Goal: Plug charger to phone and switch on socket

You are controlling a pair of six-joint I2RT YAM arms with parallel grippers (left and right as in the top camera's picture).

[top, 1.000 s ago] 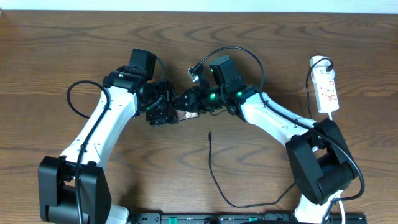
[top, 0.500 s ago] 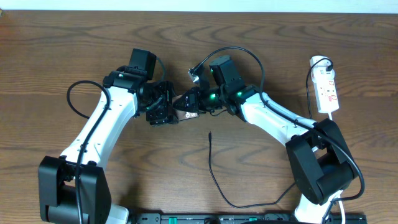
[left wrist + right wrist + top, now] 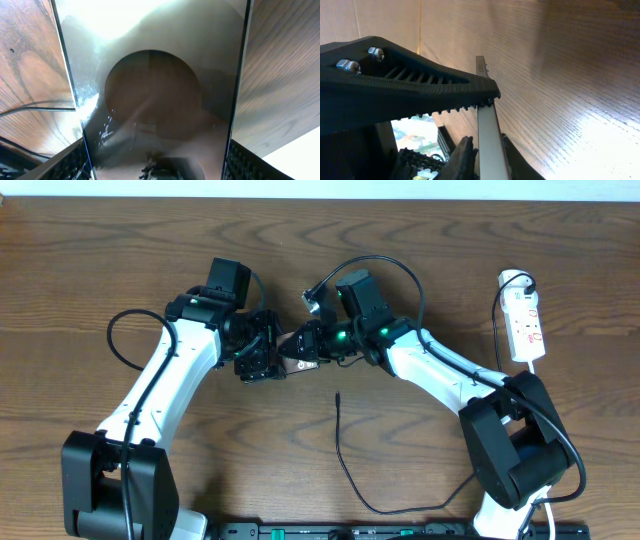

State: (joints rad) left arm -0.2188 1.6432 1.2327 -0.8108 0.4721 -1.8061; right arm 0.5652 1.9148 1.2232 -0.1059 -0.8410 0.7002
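Note:
The phone (image 3: 296, 363) is held off the table between the two arms at mid-table. My left gripper (image 3: 270, 358) is shut on it across its width. In the left wrist view the phone's dark glossy face (image 3: 155, 75) fills the frame between both fingers (image 3: 70, 162). My right gripper (image 3: 305, 345) is still closing on the phone's thin edge (image 3: 485, 120), one finger on each side (image 3: 462, 155). The charger's black connector tip (image 3: 338, 393) lies loose on the table just below the phone, and its cable (image 3: 352, 480) curves down and to the right. The socket (image 3: 525, 320) lies at the right edge.
The left gripper's ribbed black finger (image 3: 410, 90) crosses the top of the right wrist view, close to the phone's edge. A black bar (image 3: 380, 530) runs along the table's front edge. The socket's white cord (image 3: 545, 350) loops down beside the right arm's base.
The right gripper's jaws have narrowed around the phone's edge but are not yet shut. Both arms, the phone and the cable have stayed where they were.

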